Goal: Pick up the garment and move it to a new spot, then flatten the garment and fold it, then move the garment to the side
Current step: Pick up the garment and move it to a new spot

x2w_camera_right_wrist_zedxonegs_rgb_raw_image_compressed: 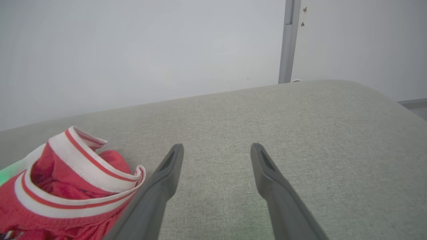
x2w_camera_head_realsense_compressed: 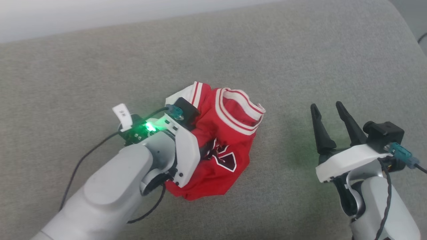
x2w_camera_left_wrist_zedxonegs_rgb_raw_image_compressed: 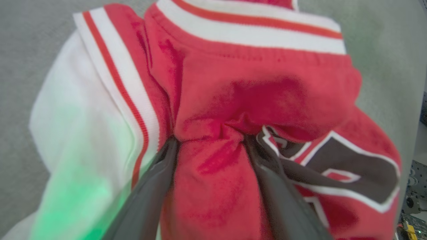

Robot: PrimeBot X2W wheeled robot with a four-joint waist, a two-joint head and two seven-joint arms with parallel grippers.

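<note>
crumpled garment point(x2w_camera_head_realsense_compressed: 230, 140) on grey cushion point(x2w_camera_head_realsense_compressed: 267, 50), left gripper point(x2w_camera_left_wrist_zedxonegs_rgb_raw_image_compressed: 209, 140) dug into it
the garment lies bunched near the cushion's middle, striped trim standing up at its far side. the left gripper's fingers stand wide apart, a ridge of red cloth between them, unpinched. the right gripper point(x2w_camera_head_realsense_compressed: 327, 106) is well apart to the side, jaws spread wide, holding nothing.
</note>
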